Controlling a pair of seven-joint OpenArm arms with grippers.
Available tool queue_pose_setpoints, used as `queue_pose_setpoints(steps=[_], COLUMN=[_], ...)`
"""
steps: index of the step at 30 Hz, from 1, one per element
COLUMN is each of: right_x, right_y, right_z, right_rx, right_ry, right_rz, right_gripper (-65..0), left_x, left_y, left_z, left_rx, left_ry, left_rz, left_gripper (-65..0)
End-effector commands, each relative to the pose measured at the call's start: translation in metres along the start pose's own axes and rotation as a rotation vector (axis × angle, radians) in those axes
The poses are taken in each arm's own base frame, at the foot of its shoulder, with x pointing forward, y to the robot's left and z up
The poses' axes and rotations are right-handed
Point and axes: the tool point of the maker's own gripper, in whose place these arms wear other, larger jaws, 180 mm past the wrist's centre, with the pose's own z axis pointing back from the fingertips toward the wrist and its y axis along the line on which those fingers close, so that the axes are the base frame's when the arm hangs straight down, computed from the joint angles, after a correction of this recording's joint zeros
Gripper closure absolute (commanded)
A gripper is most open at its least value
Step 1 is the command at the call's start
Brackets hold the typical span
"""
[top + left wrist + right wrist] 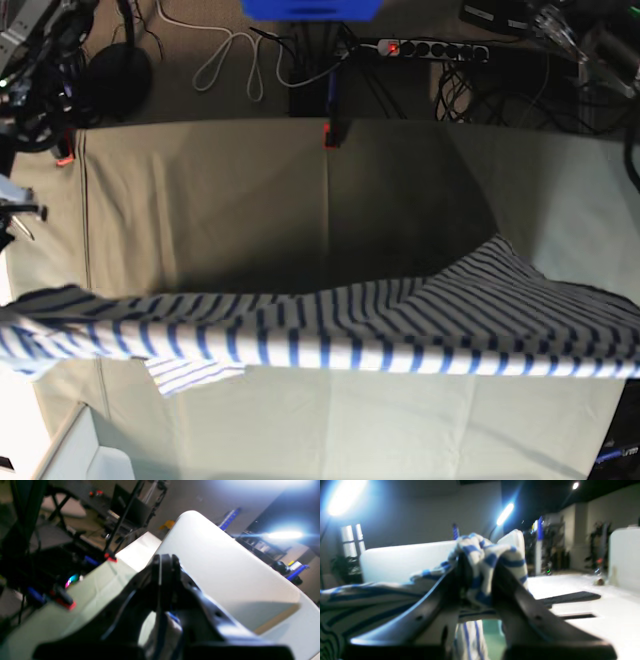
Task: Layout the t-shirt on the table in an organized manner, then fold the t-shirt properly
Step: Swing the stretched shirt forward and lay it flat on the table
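The t-shirt (330,335), white with blue stripes, hangs stretched in a long band across the table (220,200), and one sleeve (190,373) droops below it. Both ends of the band run out of the base view, and neither gripper shows there. In the right wrist view my right gripper (476,562) is shut on a bunched fold of the t-shirt (370,600). In the left wrist view my left gripper (166,560) is shut, high above the table (100,585). A bit of striped t-shirt (172,627) shows between its fingers, near their base.
Red clamps (329,135) (65,155) pin the cloth at the table's far edge. A power strip (430,48) and cables lie on the floor beyond. White panels (220,562) stand beside the table, and a white box corner (70,455) sits at the near left.
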Motion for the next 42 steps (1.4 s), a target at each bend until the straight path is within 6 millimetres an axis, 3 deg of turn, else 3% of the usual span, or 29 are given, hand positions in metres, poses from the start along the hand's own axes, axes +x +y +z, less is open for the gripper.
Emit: queue_pose_setpoints(steps=[1,6,10,13,15,18,22,24,29,32,33,35,37,40,42], right_x=[0.023,0.039,0.026,0.002,-0.013,-0.038,-0.095,-0.120,-0.171,-0.204,-0.212,-0.218,-0.214,-0.223,-0.237], right_y=[0.001,0.006,0.012,0.012,0.012,0.008,0.006,0.003,0.006,0.027,0.029,0.019,0.026,0.020,0.035], right_z=[-0.010,-0.036,-0.059,-0.082,-0.094,-0.102,-0.126,-0.136,-0.143,-0.169,-0.177,-0.188,-0.199,-0.208,-0.216], right_rx=[0.010,0.020,0.035,0.033,0.034,0.038,0.062,0.083,0.144,0.181,0.183,0.169,0.191,0.188,0.216], right_ry=[-0.111,-0.224,-0.169,-0.053,0.029,0.151,0.310,0.373,0.538,0.597,0.617,0.633,0.630,0.660,0.708], right_rz=[-0.008,-0.024,-0.039,-0.052,-0.057,-0.057,-0.134,-0.155,-0.170,-0.256,-0.277,-0.293,-0.286,-0.292,-0.314], right_gripper=[0.0,0.0,-0.6,-0.5,-0.4,-0.4,-0.3,-0.3,-0.7,-0.7,-0.6,-0.5,-0.8,-1.9,-7.4], left_x=[0.025,0.049,0.053,0.031,0.004,-0.025,-0.078,-0.098,-0.114,-0.149,-0.144,-0.140,-0.141,-0.143,-0.162], left_y=[-0.006,-0.035,-0.047,-0.054,-0.058,-0.045,-0.040,-0.047,-0.050,-0.039,-0.042,-0.044,-0.045,-0.049,-0.038], left_z=[-0.002,-0.018,-0.027,-0.050,-0.065,-0.077,-0.116,-0.132,-0.155,-0.185,-0.193,-0.202,-0.206,-0.212,-0.217], left_rx=[-0.019,-0.098,-0.133,-0.129,-0.117,-0.058,-0.016,-0.017,0.016,0.081,0.081,0.087,0.087,0.085,0.124], left_ry=[-0.081,-0.160,-0.173,-0.117,-0.053,0.006,0.137,0.187,0.230,0.316,0.292,0.264,0.278,0.299,0.330], left_rz=[-0.017,0.002,0.023,0.007,-0.009,0.010,0.081,0.107,0.113,0.187,0.203,0.212,0.217,0.233,0.262], left_gripper=[0.0,0.0,0.0,0.0,0.0,0.0,0.0,0.0,0.0,0.0,0.0,0.0,0.0,-0.3,-3.7])
